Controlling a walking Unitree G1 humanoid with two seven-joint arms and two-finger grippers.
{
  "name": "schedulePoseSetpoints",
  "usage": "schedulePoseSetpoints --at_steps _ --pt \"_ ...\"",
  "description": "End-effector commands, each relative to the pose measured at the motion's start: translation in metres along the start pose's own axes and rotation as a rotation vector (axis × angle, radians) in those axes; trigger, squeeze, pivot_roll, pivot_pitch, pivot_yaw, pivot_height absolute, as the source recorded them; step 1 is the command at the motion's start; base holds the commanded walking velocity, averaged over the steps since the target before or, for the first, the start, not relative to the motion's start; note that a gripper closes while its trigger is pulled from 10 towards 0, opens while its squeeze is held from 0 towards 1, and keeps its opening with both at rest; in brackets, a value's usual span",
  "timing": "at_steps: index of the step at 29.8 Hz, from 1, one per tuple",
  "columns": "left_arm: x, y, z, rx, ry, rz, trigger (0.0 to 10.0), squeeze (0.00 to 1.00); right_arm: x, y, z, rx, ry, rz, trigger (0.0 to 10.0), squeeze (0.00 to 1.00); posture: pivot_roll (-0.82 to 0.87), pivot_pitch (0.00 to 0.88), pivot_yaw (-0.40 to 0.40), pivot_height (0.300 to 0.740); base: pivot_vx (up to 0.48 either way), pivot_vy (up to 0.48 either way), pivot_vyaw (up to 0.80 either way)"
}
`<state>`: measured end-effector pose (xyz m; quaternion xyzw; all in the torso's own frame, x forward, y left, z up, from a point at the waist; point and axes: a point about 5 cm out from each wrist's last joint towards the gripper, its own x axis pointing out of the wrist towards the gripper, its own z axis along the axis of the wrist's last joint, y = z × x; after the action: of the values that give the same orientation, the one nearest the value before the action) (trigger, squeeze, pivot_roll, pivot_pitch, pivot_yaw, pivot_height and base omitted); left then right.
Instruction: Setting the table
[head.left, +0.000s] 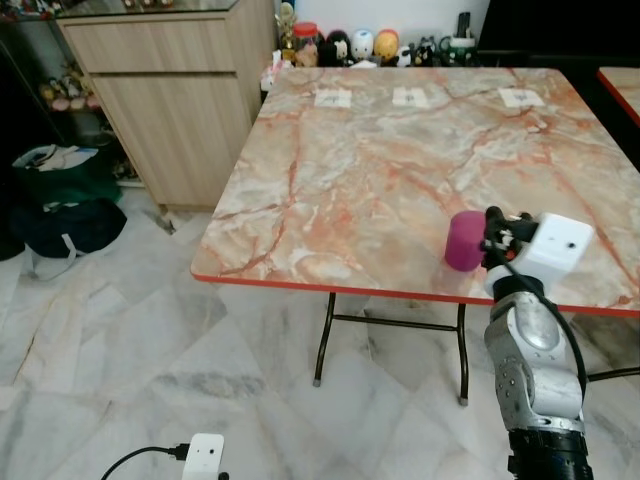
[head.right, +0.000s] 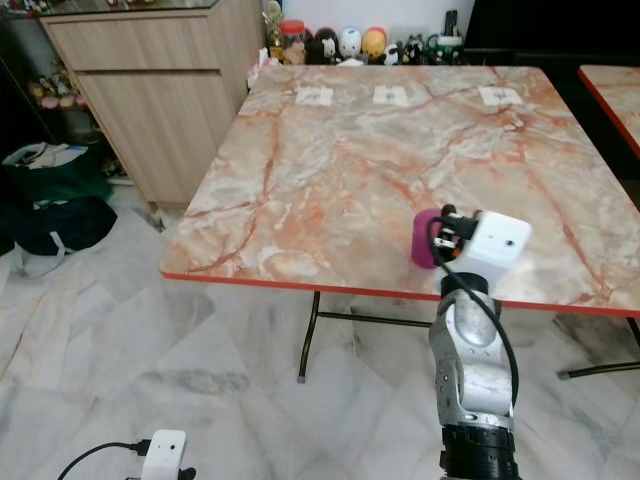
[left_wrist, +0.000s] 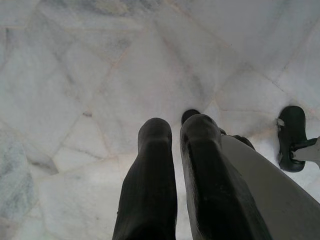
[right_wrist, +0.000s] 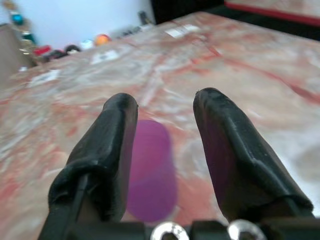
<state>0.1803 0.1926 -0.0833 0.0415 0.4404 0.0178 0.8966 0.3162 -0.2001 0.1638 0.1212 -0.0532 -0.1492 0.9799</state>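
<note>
Right gripper (right_wrist: 162, 135) sits over the near right part of the bench (head.left: 400, 170), jaws spread with a purple cup (right_wrist: 150, 170) between them. The cup appears to stand on its end close to the near edge; the wrist view shows a gap on one side, so whether the pads actually touch it I cannot tell — not judged a firm grip.

Handling, as a judgement: cup looks like smooth plastic, light, stiff, not fragile; if tipped on its side it would roll easily on the marble top. Best hold is across the body at mid-height, pads on opposite walls. Nothing visible inside it; the opening is not seen.

Left gripper (left_wrist: 172, 150) hangs idle over the floor (left_wrist: 100, 75), fingers nearly together, nothing between them.

Three small white cards (head.left: 333, 98) lie along the far part of the bench — possibly place marks. Figurines (head.left: 360, 45) line the far edge.
</note>
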Motion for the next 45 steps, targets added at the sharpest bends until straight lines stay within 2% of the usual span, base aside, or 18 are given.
schedulePoseSetpoints --at_steps 1,3,4,5,11,19,28,44,45 --pt "-0.001 0.001 -0.006 0.008 0.027 0.001 10.0 0.00 0.004 0.003 0.006 0.062 0.010 -0.027 10.0 1.00 -0.10 0.101 0.041 0.740 0.000 0.000 0.00" --pt "-0.001 0.001 -0.006 0.008 0.027 0.001 10.0 0.00 0.005 0.002 0.006 0.078 0.024 -0.041 10.0 1.00 -0.10 0.101 0.042 0.740 0.000 0.000 0.00" --pt "-0.001 0.001 -0.006 0.007 0.027 0.002 10.0 0.00 0.008 0.002 0.005 0.099 0.042 -0.054 10.0 0.71 -0.10 0.101 0.042 0.740 0.000 0.000 0.00" --pt "-0.001 0.001 -0.006 0.008 0.027 0.002 10.0 0.00 0.009 0.002 0.005 0.105 0.054 -0.059 10.0 0.00 -0.09 0.101 0.043 0.740 0.000 0.000 0.00" --pt "-0.001 0.001 -0.007 0.008 0.027 0.005 10.0 0.00 0.015 0.001 0.003 0.176 0.116 -0.096 10.0 0.00 -0.09 0.103 0.043 0.740 0.000 0.000 0.00" --pt "-0.001 0.001 -0.007 0.007 0.027 0.005 10.0 0.00 0.019 -0.004 0.001 0.224 0.164 -0.141 10.0 0.00 -0.09 0.105 0.044 0.740 0.000 0.000 0.00" --pt "-0.001 0.002 -0.007 0.007 0.027 0.007 10.0 0.00 0.024 -0.006 -0.006 0.222 0.248 -0.146 10.0 0.00 -0.09 0.106 0.047 0.740 0.000 0.000 0.00" --pt "-0.001 0.002 -0.007 0.004 0.028 0.005 10.0 0.00 0.032 0.001 -0.010 0.223 0.289 -0.118 10.0 0.00 -0.08 0.107 0.048 0.740 0.000 0.000 0.00" --pt "-0.001 0.002 -0.007 0.005 0.028 0.005 10.0 0.00 0.032 0.001 -0.011 0.224 0.291 -0.117 0.0 0.00 -0.08 0.107 0.048 0.740 0.000 0.000 0.00"
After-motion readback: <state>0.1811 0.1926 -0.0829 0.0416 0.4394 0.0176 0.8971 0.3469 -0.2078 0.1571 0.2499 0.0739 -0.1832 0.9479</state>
